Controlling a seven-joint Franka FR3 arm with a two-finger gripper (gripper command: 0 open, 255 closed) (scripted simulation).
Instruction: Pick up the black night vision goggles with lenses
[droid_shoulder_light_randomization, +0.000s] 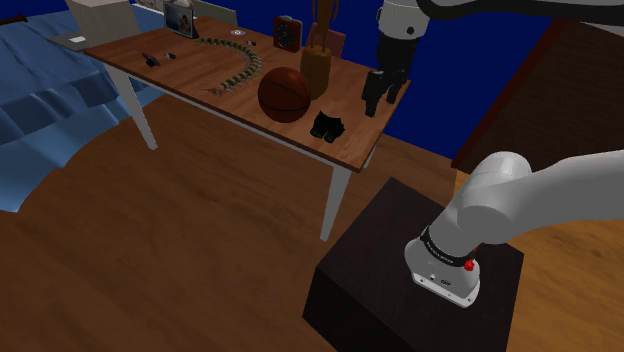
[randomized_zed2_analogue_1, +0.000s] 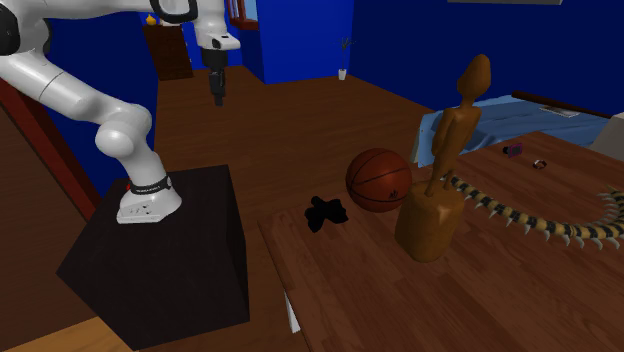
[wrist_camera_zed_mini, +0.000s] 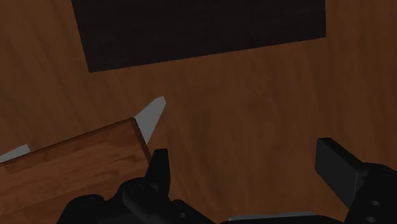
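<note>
Step in hand: approach, before the grasp.

The table (droid_shoulder_light_randomization: 190, 70) is occupying the upper centre of the shoulder view, and the stand (droid_shoulder_light_randomization: 400, 260) is sitting at the lower right. The arm (droid_shoulder_light_randomization: 540, 195) is reaching from the stand up toward the table's near right corner. The basketball (droid_shoulder_light_randomization: 284, 93) is resting at centre frame on the table, and a wooden figure (droid_shoulder_light_randomization: 318, 65) is standing just behind it.

The black night vision goggles (droid_shoulder_light_randomization: 327, 125) are lying on the tabletop just right of the ball, near the table's edge. In the second exterior view they (randomized_zed2_analogue_1: 326, 212) are sitting just left of the ball, at centre frame.

The gripper (droid_shoulder_light_randomization: 380, 103) is hovering up and to the right of the goggles, apart from them. In the wrist view its fingers (wrist_camera_zed_mini: 160, 167) are standing wide apart and holding nothing.

Next move, as judged: the gripper needs shifting over the goggles, then lowering until the fingers are straddling them, then closing. The goggles' closeness to the table edge is calling for a straight descent without a sideways push.
</note>
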